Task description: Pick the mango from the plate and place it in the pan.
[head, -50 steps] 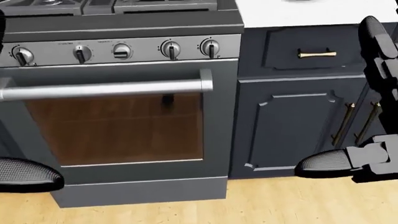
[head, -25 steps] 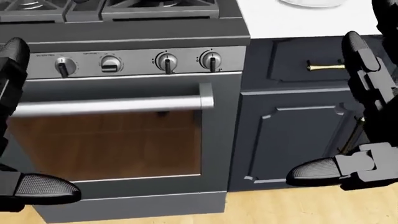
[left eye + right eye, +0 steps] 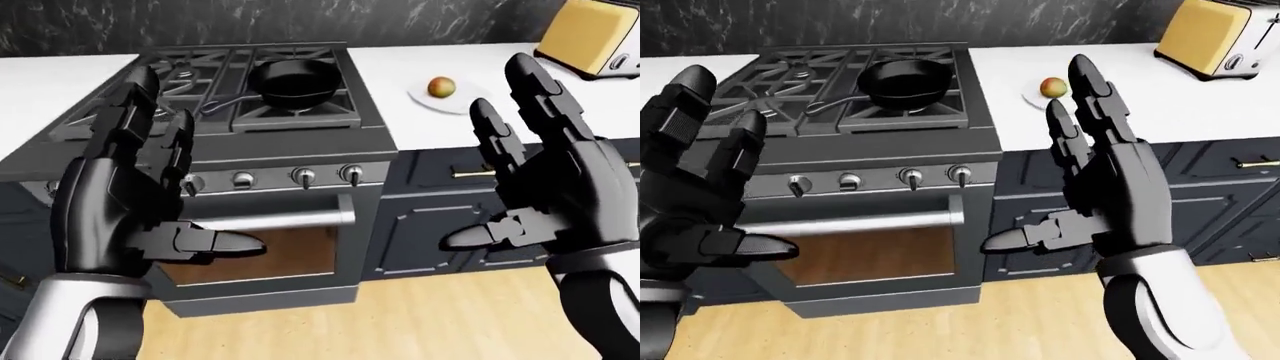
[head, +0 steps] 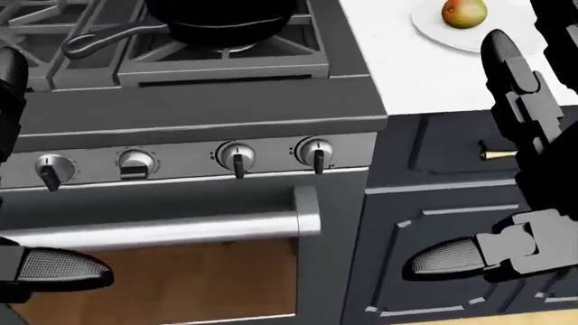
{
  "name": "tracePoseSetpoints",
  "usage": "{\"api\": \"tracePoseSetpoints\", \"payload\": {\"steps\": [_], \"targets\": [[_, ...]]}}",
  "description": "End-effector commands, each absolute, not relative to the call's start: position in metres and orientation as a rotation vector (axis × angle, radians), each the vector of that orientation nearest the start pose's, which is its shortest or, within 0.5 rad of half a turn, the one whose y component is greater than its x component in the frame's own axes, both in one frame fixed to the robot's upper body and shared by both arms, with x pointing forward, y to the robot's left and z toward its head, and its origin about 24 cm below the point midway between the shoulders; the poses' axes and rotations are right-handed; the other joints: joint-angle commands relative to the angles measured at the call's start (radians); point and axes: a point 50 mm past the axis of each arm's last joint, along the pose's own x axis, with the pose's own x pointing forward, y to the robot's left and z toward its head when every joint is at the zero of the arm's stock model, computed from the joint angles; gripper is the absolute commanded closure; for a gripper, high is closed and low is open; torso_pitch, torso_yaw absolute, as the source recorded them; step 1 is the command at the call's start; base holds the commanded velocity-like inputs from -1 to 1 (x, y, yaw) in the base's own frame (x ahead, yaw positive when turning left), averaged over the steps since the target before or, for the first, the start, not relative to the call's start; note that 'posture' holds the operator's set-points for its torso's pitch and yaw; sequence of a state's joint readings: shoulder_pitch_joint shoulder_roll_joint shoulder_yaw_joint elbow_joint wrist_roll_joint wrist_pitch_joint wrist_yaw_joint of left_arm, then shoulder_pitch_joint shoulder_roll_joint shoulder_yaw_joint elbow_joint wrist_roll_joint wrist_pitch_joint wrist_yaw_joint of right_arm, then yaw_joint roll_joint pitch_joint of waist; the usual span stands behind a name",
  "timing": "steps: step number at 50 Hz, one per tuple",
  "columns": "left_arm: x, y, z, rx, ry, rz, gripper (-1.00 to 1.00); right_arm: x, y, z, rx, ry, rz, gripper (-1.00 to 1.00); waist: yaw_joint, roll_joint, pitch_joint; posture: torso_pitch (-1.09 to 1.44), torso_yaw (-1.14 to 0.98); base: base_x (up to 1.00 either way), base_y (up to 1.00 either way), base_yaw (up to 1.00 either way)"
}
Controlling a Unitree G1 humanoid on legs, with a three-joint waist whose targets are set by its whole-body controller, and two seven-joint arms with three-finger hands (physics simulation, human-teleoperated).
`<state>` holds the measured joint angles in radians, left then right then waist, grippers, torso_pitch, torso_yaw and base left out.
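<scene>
Both hands, left hand point(image 3: 130, 217) and right hand point(image 3: 555, 180), spread empty; mango point(image 3: 441, 87) sits on plate point(image 3: 425, 98) near the counter's left edge; pan point(image 3: 291, 80) on stove

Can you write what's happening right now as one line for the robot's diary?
phase: approach | mango: on plate | pan: on stove, empty | left robot hand: open | right robot hand: open

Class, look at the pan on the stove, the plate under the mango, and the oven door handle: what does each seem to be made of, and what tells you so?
Pan: probably cast iron, matte black all over with a dull sheen.
Plate: looks like glazed ceramic, plain white and smooth, though plastic is possible.
Oven door handle: likely brushed steel, a grey bar with a soft highlight along it.
</scene>
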<state>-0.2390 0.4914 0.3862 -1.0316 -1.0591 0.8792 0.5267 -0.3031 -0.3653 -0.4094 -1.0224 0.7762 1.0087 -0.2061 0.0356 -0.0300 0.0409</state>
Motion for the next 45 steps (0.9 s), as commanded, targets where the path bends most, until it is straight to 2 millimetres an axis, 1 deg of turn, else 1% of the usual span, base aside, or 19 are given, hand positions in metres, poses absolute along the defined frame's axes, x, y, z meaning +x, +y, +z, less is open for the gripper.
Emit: {"api": "tracePoseSetpoints", "payload": {"steps": [1,2,3,4,6,12,16,17,18,22,25,27,29,30,33,38,41,42,45], "targets": [[0.1858,0.1764,0.2513,-0.116,-0.365,-0.094,-1.0,0.1966,-0.1806,0.2509,0.019,-0.379,0.129,-1.0,-0.007,-0.019,-0.025,0.0,0.0,0.45,0.0,0.0],[0.1857,0.1765,0.2514,-0.116,-0.365,-0.094,-1.0,0.1969,-0.1801,0.2505,0.019,-0.378,0.131,-1.0,-0.012,-0.007,-0.017,0.0,0.0,0.45,0.0,0.0],[0.1857,0.1764,0.2514,-0.115,-0.365,-0.093,-1.0,0.197,-0.18,0.2506,0.02,-0.379,0.132,-1.0,-0.012,-0.012,0.018,0.0,0.0,0.47,0.0,0.0],[0.1858,0.1763,0.2509,-0.114,-0.365,-0.093,-1.0,0.1973,-0.1799,0.2507,0.021,-0.379,0.133,-1.0,-0.02,-0.018,0.023,0.0,0.0,0.46,0.0,0.0],[0.186,0.176,0.2506,-0.115,-0.364,-0.093,-1.0,0.1979,-0.1799,0.2501,0.021,-0.378,0.134,-1.0,-0.032,-0.011,0.003,0.0,0.0,0.46,0.0,0.0],[0.1866,0.176,0.2493,-0.113,-0.364,-0.093,-1.0,0.1983,-0.1793,0.2491,0.024,-0.38,0.138,-1.0,-0.052,0.027,0.005,0.0,0.0,0.46,0.0,0.0],[0.1867,0.1761,0.2485,-0.109,-0.366,-0.092,-1.0,0.198,-0.1785,0.2499,0.023,-0.382,0.14,-1.0,-0.052,0.111,-0.037,0.0,0.0,0.46,0.0,0.0],[0.1867,0.1762,0.2481,-0.108,-0.366,-0.091,-1.0,0.1979,-0.1784,0.25,0.024,-0.382,0.141,-1.0,-0.041,0.088,0.007,0.0,0.0,0.46,0.0,0.0],[0.1866,0.1764,0.2484,-0.109,-0.366,-0.091,-1.0,0.1976,-0.1781,0.25,0.024,-0.382,0.142,-1.0,-0.046,0.101,0.023,0.0,0.0,0.47,0.0,0.0],[0.1863,0.1757,0.2496,-0.108,-0.366,-0.092,-1.0,0.1964,-0.1767,0.2497,0.024,-0.382,0.147,-1.0,-0.033,0.091,-0.02,0.0,0.0,0.2,0.0,0.0],[0.1864,0.1752,0.2505,-0.108,-0.366,-0.092,-1.0,0.1974,-0.1769,0.2495,0.021,-0.381,0.146,-1.0,-0.029,0.063,0.009,0.0,0.0,0.02,0.0,0.0],[0.1863,0.175,0.2513,-0.108,-0.368,-0.093,-1.0,0.1977,-0.1766,0.2496,0.022,-0.382,0.147,-1.0,-0.027,0.028,0.01,0.0,0.0,0.0,0.0,0.0],[0.1861,0.1754,0.2519,-0.11,-0.371,-0.091,-1.0,0.1974,-0.177,0.2493,0.022,-0.382,0.146,-1.0,-0.024,-0.023,-0.017,0.0,0.0,0.0,0.0,0.0],[0.1858,0.1752,0.2527,-0.109,-0.372,-0.092,-1.0,0.1972,-0.1772,0.2493,0.022,-0.382,0.146,-1.0,-0.022,0.012,0.008,0.0,0.0,0.0,0.0,0.0],[0.1858,0.1749,0.252,-0.109,-0.372,-0.092,-1.0,0.1972,-0.1767,0.249,0.023,-0.382,0.146,-1.0,-0.035,-0.008,0.007,0.0,0.0,0.0,0.0,0.0],[0.1853,0.1756,0.2522,-0.11,-0.371,-0.09,-1.0,0.1973,-0.1759,0.2475,0.023,-0.38,0.148,-1.0,-0.035,0.012,0.026,0.0,0.0,0.0,0.0,0.0],[0.1854,0.1759,0.2522,-0.11,-0.373,-0.089,-1.0,0.1974,-0.1754,0.2468,0.022,-0.378,0.149,-1.0,-0.044,0.073,0.005,0.0,0.0,0.0,0.0,0.0],[0.1855,0.1759,0.2526,-0.11,-0.374,-0.089,-1.0,0.1974,-0.1755,0.2468,0.022,-0.378,0.149,-1.0,-0.04,0.051,0.012,0.0,0.0,0.0,0.0,0.0],[0.1862,0.1758,0.251,-0.111,-0.373,-0.087,-1.0,0.197,-0.176,0.2466,0.019,-0.377,0.147,-1.0,-0.035,0.038,-0.004,0.0,0.0,0.0,0.0,0.0]]}}
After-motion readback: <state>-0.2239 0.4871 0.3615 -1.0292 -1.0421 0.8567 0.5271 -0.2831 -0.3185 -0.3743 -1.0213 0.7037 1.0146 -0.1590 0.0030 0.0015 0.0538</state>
